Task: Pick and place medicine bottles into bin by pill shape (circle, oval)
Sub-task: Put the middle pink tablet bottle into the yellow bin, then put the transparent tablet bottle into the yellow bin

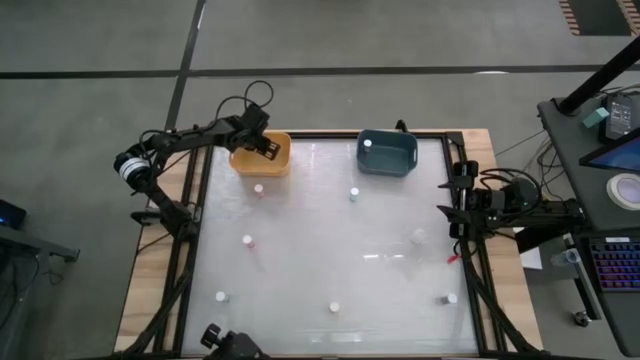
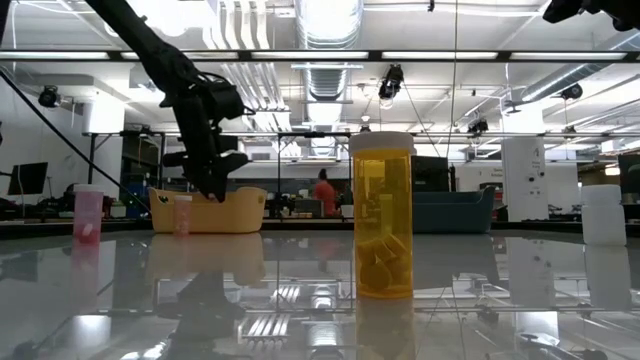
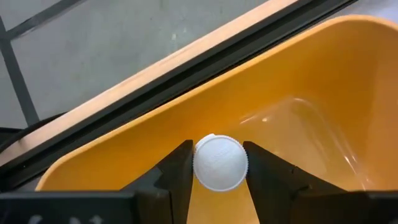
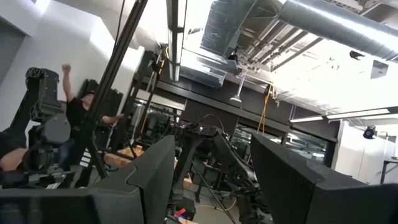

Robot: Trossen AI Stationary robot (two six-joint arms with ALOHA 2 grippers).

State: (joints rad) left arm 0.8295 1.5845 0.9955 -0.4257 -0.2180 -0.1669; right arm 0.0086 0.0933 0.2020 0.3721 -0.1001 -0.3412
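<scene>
Glossy white worktop (image 1: 330, 270) carries the yellow bin (image 1: 261, 153). Above that bin, the left tool (image 3: 217, 180) clamps 1 white-capped medicine bottle (image 3: 220, 162). Far from the bin, the right tool (image 4: 211, 180) waits, fingers parted.

The glossy white bench (image 1: 330, 260) carries a yellow tub (image 1: 262, 157) and a blue tub (image 1: 387, 152) along its far edge; white-capped medicine bottles (image 1: 334, 307) stand scattered nearer than the yellow tub.

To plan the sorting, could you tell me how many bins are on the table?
2: a yellow bin at the far edge, under the left pincer, and a blue bin beside it. None seems hidden.
</scene>
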